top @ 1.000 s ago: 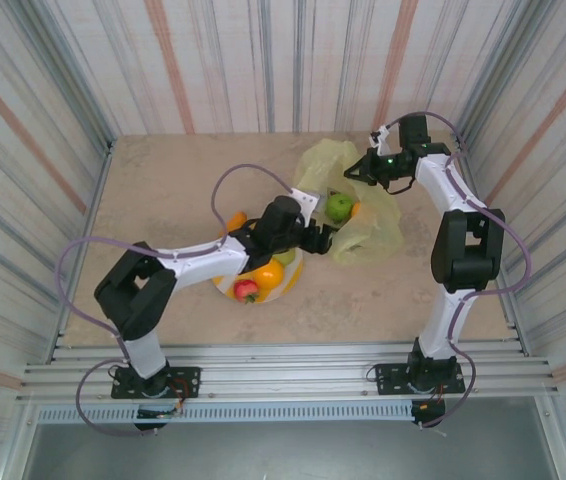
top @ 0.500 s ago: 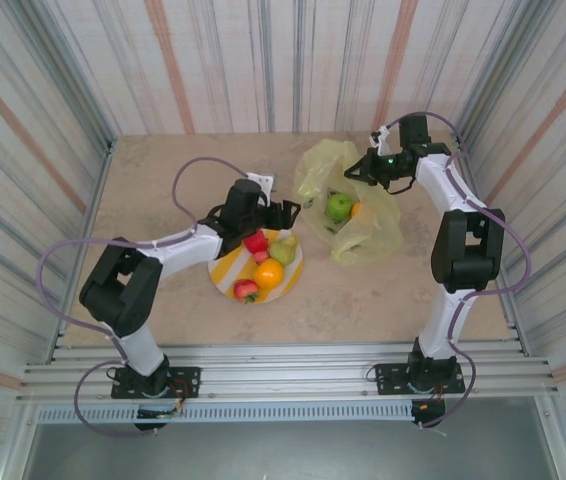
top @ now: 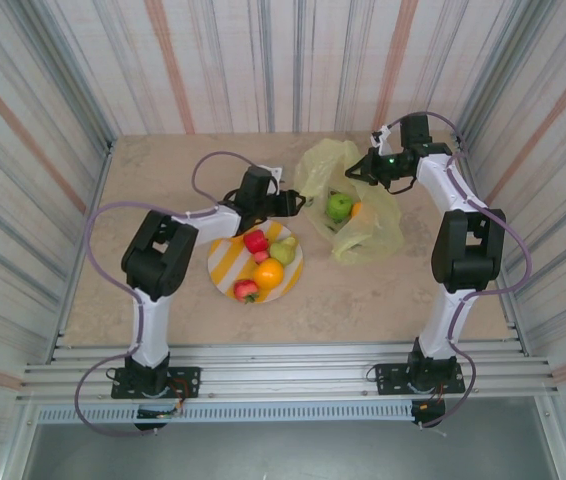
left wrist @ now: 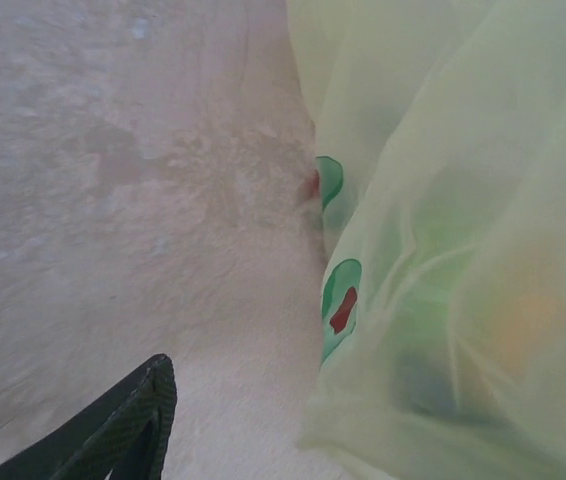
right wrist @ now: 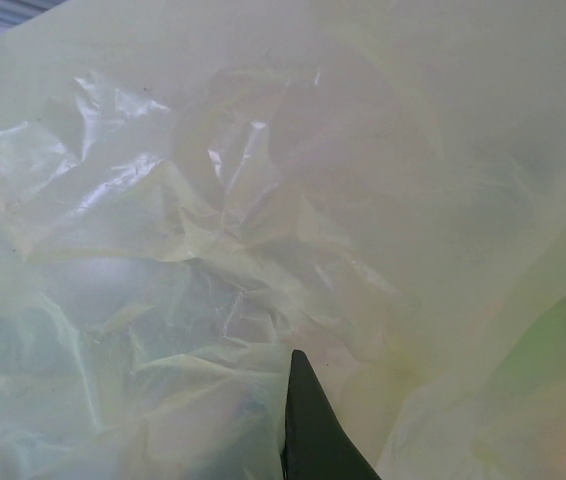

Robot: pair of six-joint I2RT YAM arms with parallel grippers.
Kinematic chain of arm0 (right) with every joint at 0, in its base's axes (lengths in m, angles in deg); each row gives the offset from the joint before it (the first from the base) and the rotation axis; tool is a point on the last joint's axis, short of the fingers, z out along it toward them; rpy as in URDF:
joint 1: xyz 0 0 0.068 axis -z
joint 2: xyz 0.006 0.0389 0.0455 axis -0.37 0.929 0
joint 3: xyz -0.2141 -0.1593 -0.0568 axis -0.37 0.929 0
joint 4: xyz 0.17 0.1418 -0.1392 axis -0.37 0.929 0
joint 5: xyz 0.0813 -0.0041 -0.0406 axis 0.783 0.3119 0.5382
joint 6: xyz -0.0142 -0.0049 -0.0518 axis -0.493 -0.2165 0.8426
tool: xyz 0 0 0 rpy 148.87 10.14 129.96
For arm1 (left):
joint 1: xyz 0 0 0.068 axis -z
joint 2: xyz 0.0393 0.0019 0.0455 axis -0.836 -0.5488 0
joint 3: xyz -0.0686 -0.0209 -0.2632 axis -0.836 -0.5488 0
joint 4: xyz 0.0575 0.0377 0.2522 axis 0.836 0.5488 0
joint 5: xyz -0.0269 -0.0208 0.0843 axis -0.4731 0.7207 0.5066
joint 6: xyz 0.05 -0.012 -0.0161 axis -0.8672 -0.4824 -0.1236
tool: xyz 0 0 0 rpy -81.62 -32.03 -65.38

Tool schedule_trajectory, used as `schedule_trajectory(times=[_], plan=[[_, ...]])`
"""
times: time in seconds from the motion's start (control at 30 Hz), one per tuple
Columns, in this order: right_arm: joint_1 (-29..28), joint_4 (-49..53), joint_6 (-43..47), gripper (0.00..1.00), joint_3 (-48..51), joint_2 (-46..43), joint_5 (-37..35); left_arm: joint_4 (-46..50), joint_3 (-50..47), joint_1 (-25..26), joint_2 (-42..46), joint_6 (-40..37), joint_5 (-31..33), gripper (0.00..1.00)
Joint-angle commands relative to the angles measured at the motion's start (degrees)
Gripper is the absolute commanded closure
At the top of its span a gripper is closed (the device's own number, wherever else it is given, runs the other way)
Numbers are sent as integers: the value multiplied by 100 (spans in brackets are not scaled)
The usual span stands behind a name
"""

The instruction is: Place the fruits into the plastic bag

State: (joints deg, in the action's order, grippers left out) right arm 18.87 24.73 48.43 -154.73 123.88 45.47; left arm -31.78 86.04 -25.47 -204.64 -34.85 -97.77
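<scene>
- The plastic bag [top: 368,238] is thin, crinkled and yellow-green; it lies right of centre in the top view, on the worktop [top: 163,190].
- A green apple [top: 338,207] and an orange fruit [top: 356,210] sit inside it; more fruits [top: 268,272] lie on the striped plate [top: 225,262] at centre.
- The left wrist view, close up, shows green avocado prints [left wrist: 339,305] on the film.
- The right claw [top: 356,170] is closed on the bag's upper rim; the left claw [top: 291,203] is beside its left edge, and I cannot tell if it is wide or narrow.

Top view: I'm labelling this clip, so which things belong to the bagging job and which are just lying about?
Job: plastic bag, green apple inside it; on the striped plate: orange, pear, upper red fruit, lower red fruit.
Just there: striped plate, table.
</scene>
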Motion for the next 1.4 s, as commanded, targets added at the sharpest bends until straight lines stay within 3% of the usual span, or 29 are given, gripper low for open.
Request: schedule_trajectory(times=[0.0,0.2,0.3,0.53,0.8,1.2,1.37], plan=[[67,94,-61,100,-192,95,109,-145,332,51,-263,319,-449,45],[124,116,-57,100,-222,52,53,-4,637,117,-261,440,-835,86],[178,477,160,100,-363,-79,-240,60,500,175,211,559,-1095,100],[182,1432,837,100,-493,-878,-1612,707,242,394,1437,694,-1479,100],[183,2154,1203,100,-806,-1468,-2664,1059,42,531,1955,893,-1701,100],[28,2011,1152,100,-693,-1422,-2344,1156,-583,275,2039,871,-1620,100],[-40,1431,939,100,-266,-1275,-1703,1257,-810,158,2244,692,-1458,88]])
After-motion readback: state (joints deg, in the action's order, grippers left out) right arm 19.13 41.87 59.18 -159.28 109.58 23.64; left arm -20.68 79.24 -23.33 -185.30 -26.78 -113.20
